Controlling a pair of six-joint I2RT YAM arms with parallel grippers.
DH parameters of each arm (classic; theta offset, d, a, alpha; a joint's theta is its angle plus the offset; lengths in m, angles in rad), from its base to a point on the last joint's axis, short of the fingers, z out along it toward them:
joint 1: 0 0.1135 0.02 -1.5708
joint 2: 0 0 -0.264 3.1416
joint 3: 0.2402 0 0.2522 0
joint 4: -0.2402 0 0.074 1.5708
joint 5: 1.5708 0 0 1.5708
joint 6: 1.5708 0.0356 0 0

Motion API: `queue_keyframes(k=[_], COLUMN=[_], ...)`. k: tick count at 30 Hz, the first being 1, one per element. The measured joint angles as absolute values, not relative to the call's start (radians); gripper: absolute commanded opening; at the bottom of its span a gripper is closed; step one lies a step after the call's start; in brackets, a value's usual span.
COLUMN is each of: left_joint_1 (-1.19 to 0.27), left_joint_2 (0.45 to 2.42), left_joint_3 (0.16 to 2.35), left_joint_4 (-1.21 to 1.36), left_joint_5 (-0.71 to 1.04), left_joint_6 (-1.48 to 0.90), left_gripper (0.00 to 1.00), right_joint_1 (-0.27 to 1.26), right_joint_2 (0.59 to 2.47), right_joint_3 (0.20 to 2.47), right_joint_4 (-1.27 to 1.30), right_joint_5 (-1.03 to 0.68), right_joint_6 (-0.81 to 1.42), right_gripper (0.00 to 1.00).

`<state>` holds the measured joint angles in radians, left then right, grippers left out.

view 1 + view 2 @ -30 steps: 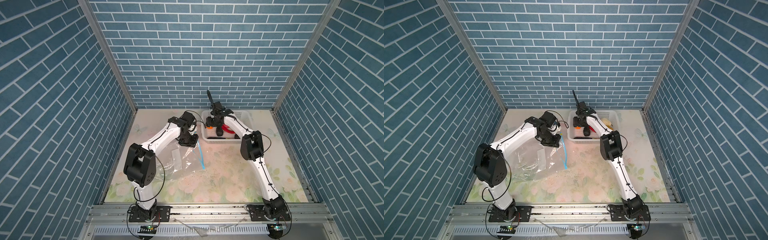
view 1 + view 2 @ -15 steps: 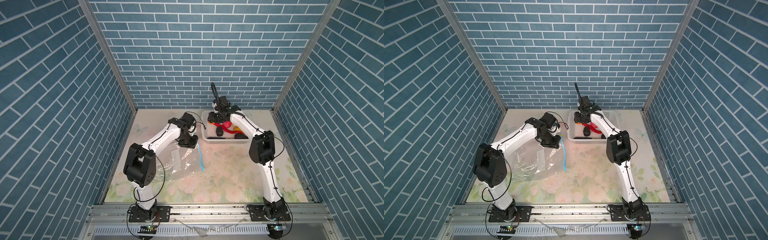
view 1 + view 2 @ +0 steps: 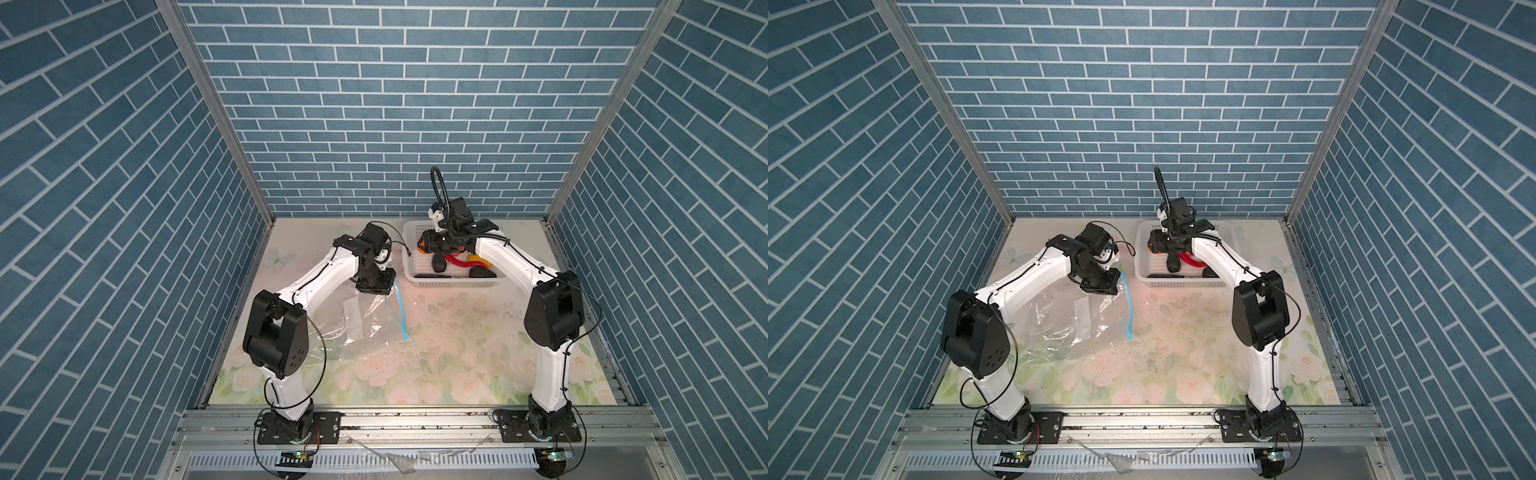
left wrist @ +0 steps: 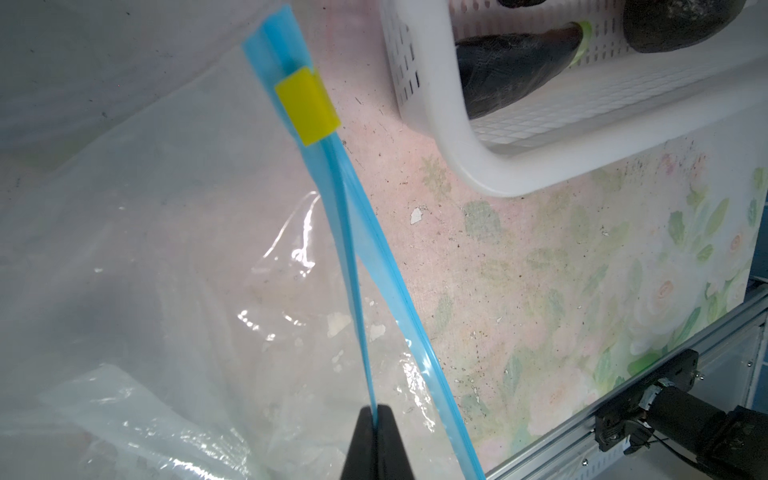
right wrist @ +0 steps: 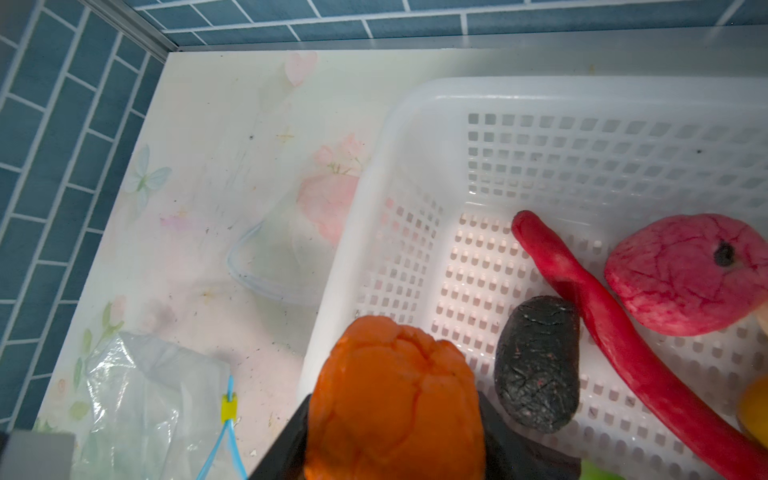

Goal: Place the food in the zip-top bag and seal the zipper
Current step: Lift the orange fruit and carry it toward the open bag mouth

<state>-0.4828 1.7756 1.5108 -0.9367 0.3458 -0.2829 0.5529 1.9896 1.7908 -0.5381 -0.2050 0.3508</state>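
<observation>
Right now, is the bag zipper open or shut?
Open. In the left wrist view the zipper splits into two blue strips past the yellow tab; the left end effector pinches one strip.

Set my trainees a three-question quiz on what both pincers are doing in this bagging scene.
1. True or false: the right pincer grips the crinkled orange toy ball.
2. What does the left pincer pinch? A) the light blue zipper strip of the clear plastic bag; B) its small yellow tab; C) a black lump.
3. Where does the long red toy chilli lie?
Key: 1 true; 2 A; 3 in the white perforated plastic basket.
</observation>
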Motion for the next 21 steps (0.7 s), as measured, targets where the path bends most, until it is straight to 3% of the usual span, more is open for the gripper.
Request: queue_keyframes(k=[10,21], left_joint_1=[-0.483,-0.483], left_joint_2=[1.77,1.769], left_joint_3=[1.511,1.512], left_joint_4=[-0.937,-0.938], left_joint_5=[0.345,0.345], left_joint_6=[-0.299,-0.307], left_gripper=[0.0,0.0], right_joint_1=[0.611,0.656], right_joint_2=[1.816,1.792], right_joint_3=[1.547,1.453], right_joint_4=[-0.43,-0.358], right_joint_5=[-0.257,-0.308], right_joint_6=[0.315,0.283], right_gripper=[0.48,0.46])
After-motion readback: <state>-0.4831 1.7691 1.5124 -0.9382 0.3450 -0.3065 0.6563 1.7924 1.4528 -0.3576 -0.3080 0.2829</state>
